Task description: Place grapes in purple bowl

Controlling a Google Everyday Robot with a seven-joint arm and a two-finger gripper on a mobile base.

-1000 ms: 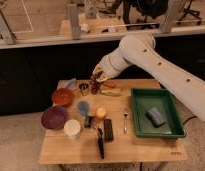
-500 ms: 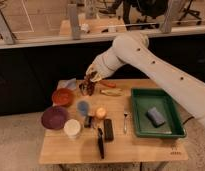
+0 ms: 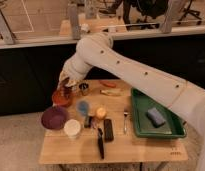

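Observation:
My gripper (image 3: 66,86) is at the back left of the wooden table (image 3: 146,147), just above the orange-red bowl (image 3: 61,99). It is shut on the grapes (image 3: 65,91), a small dark reddish cluster hanging under the fingers. The purple bowl (image 3: 53,118) sits at the table's left edge, in front of the orange-red bowl and a little left of and nearer than the gripper. It holds nothing that I can see.
A white cup (image 3: 72,128), small blue bowl (image 3: 83,106) and round orange fruit (image 3: 100,112) stand right of the purple bowl. A dark can (image 3: 84,89) is beside the gripper. A green tray (image 3: 168,131) with a grey sponge (image 3: 155,116) fills the right.
The arm has swung left with the grapes, from over the table's back middle to above the orange-red bowl.

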